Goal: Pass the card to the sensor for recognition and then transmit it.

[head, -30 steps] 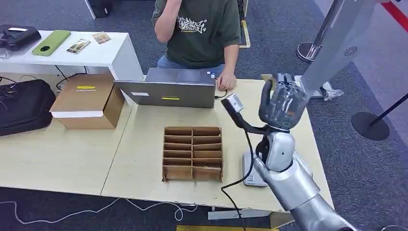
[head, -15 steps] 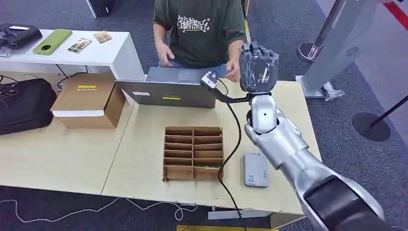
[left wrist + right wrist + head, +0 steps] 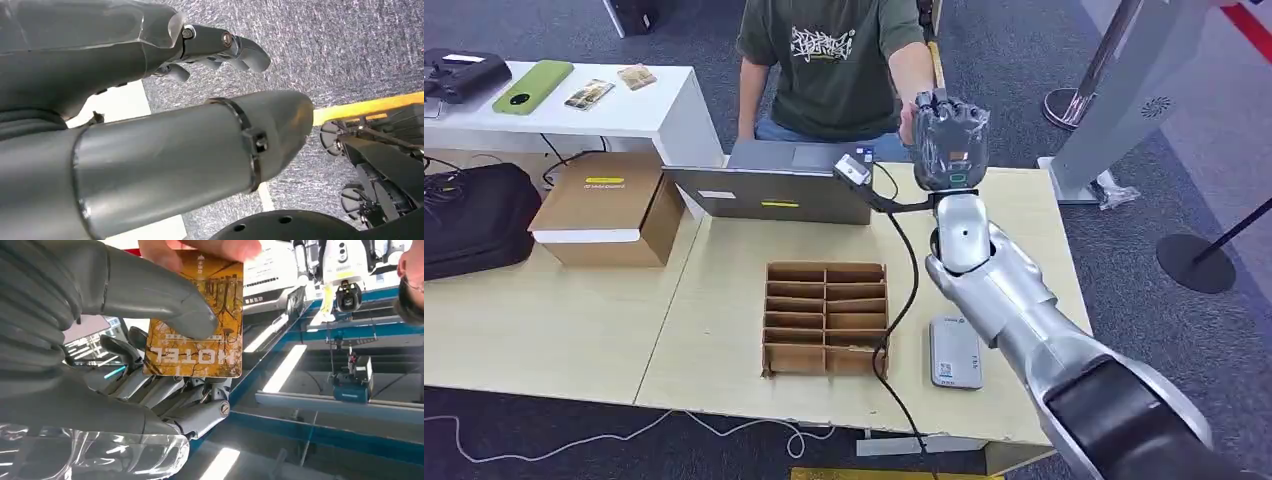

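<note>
My right hand is raised over the far edge of the table, toward the person sitting behind the laptop. In the right wrist view an orange card printed "HOTEL" lies against the fingers of my right hand, with the thumb pressing on its face. The person's fingers pinch the card's far edge. The grey-white card sensor lies flat on the table near the front edge, right of the divider box. My left hand hangs beside my body, holding nothing, fingers loosely extended.
A cardboard divider box sits mid-table. A grey laptop stands at the far edge. A black cable runs from my wrist camera down past the box. A closed carton and black bag lie on the left table.
My right arm moved a short way at the same height toward the table's far side. The person's hand came up to meet my hand and now holds the card's edge.
</note>
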### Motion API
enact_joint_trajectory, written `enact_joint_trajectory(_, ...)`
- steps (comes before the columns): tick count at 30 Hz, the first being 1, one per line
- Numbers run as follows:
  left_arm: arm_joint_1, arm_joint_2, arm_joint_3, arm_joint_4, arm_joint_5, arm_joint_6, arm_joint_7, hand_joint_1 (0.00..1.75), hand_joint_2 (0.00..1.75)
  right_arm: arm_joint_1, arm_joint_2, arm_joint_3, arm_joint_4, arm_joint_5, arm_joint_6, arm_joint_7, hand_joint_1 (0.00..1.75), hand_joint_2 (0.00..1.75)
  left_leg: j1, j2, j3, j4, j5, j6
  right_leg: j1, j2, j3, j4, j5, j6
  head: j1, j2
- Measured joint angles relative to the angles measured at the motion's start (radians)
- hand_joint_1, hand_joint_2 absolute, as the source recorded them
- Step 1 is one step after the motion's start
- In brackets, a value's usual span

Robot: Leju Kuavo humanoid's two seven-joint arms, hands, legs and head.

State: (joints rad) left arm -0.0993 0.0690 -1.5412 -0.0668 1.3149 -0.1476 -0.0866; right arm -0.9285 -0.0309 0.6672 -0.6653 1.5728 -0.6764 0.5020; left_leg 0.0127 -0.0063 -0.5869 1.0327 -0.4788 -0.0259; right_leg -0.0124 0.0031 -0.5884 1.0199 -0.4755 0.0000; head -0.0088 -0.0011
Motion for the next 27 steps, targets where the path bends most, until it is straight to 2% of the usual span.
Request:
enact_joint_trajectory(5,0.001,0.0,0.0,0.0,0.001,-0.003,0.0,0.0,0.0,-0.001,0.003,-0.003,0.01,0.0,0.0,-0.008,1.75,1.75,0.0,0.0,0.0,0.0,0.0,0.0,0.0,-0.001,0.0,0.0,0.0,0.0,0.0,0.0)
enact_joint_trajectory(6,0.001,0.0,0.0,0.0,0.001,-0.003,0.0,0.0,0.0,-0.002,0.004,-0.005,0.014,0.0,0.0,-0.013,0.56,1.75,0.0,0.0,0.0,0.0,0.0,0.0,0.0,-0.001,0.0,0.0,0.0,0.0,0.0,0.0)
enact_joint_trajectory(7,0.001,0.0,0.0,0.0,0.001,-0.003,0.0,0.0,0.0,-0.002,0.007,-0.008,0.016,0.0,0.0,-0.018,0.23,1.75,0.0,0.0,0.0,0.0,0.0,0.0,0.0,0.0,0.0,0.0,0.0,0.0,0.0,0.0)
enact_joint_trajectory(8,0.001,0.0,0.0,0.0,0.001,-0.003,0.0,0.0,0.0,-0.002,0.009,-0.013,0.019,0.0,0.0,-0.023,0.0,1.75,0.0,0.0,0.0,0.0,0.0,0.0,0.0,0.0,0.0,0.0,0.0,0.0,0.0,0.0)
enact_joint_trajectory(14,0.002,0.0,0.0,0.0,0.001,-0.005,0.0,0.0,0.0,-0.002,0.018,-0.029,0.029,-0.001,0.0,-0.046,0.0,1.75,0.0,0.0,0.0,0.0,0.0,0.0,0.0,0.0,0.0,0.0,0.0,0.0,0.0,0.0)
enact_joint_trajectory(21,0.002,0.002,0.0,0.0,0.005,-0.006,0.004,0.0,0.0,0.003,0.031,-0.077,0.057,-0.01,0.0,-0.108,0.0,1.75,0.0,0.0,0.0,0.0,0.0,0.0,0.0,0.0,0.0,0.0,0.0,0.0,0.0,0.0)
enact_joint_trajectory(27,0.002,0.002,0.0,0.0,0.007,-0.006,0.005,0.0,0.0,0.006,0.031,-0.083,0.058,-0.009,0.0,-0.11,0.0,1.75,0.0,0.0,0.0,0.0,0.0,0.0,0.0,0.0,0.0,0.0,0.0,0.0,0.0,0.0)
